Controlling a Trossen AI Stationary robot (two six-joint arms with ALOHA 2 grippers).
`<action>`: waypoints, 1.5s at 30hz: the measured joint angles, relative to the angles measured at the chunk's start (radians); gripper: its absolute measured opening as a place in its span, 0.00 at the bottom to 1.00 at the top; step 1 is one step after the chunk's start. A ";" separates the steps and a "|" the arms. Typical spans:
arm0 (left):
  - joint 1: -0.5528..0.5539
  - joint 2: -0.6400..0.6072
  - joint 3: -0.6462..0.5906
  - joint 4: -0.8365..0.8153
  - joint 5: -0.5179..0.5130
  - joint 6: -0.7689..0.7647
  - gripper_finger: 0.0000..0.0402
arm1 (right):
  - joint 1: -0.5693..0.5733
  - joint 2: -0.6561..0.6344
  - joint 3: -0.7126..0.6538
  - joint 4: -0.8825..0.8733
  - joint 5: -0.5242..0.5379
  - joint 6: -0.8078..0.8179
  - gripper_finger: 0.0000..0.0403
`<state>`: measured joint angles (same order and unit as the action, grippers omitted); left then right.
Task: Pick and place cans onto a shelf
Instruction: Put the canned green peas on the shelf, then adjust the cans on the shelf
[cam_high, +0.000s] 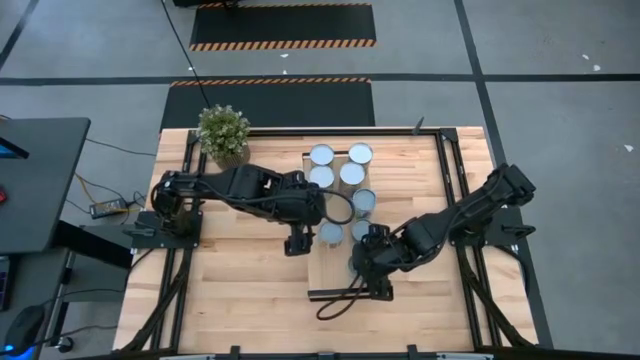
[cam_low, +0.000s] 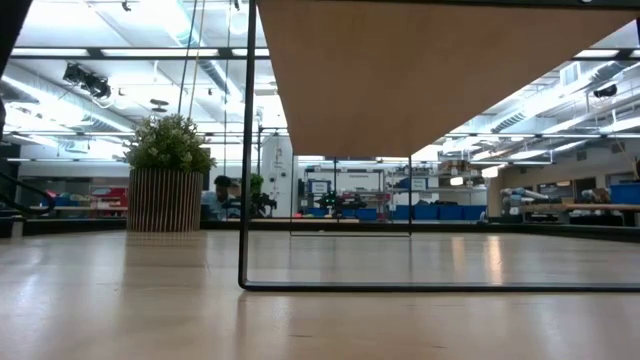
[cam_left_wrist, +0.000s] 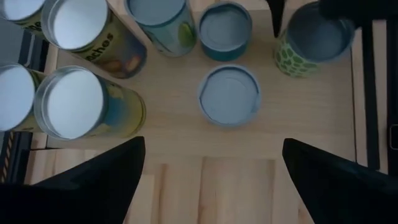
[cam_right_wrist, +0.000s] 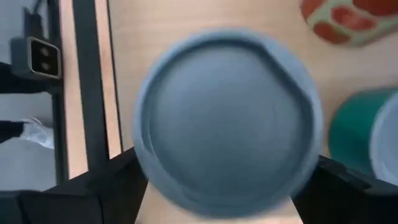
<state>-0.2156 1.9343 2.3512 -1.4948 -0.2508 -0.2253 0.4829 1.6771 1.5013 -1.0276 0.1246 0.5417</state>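
Silvery cans (cam_high: 350, 173) crowd shelf (cam_high: 330, 272), plant (cam_high: 223, 132) beside

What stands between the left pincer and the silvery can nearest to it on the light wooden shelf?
Nothing visible does. The left pincer is open over bare tabletop beside the light-wood shelf, and the nearest silvery round-topped can stands just ahead, apart from its neighbours.

A small green leafy potted plant (cam_high: 223, 133) in a ribbed, slatted round planter (cam_low: 165, 199) stands at a far corner of the pale butcher-block wooden tabletop (cam_high: 240, 290). Beyond the table lie black floor mats edged with orange-and-black hazard stripes (cam_high: 282, 25), and a dark desk (cam_high: 35, 185) stands beside it.
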 joint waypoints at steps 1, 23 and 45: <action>-0.001 0.000 0.000 0.000 0.000 0.000 0.96 | 0.003 -0.006 0.000 -0.010 0.006 0.002 0.86; -0.006 0.001 0.000 -0.031 0.038 -0.048 0.96 | -0.010 -0.198 -0.008 -0.272 0.333 0.257 0.86; -0.006 0.001 0.000 -0.073 0.031 -0.052 0.96 | -0.112 -0.189 -0.196 0.063 0.308 0.212 0.86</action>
<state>-0.2214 1.9354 2.3512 -1.5679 -0.2203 -0.2775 0.3710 1.4879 1.3052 -0.9649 0.4322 0.7540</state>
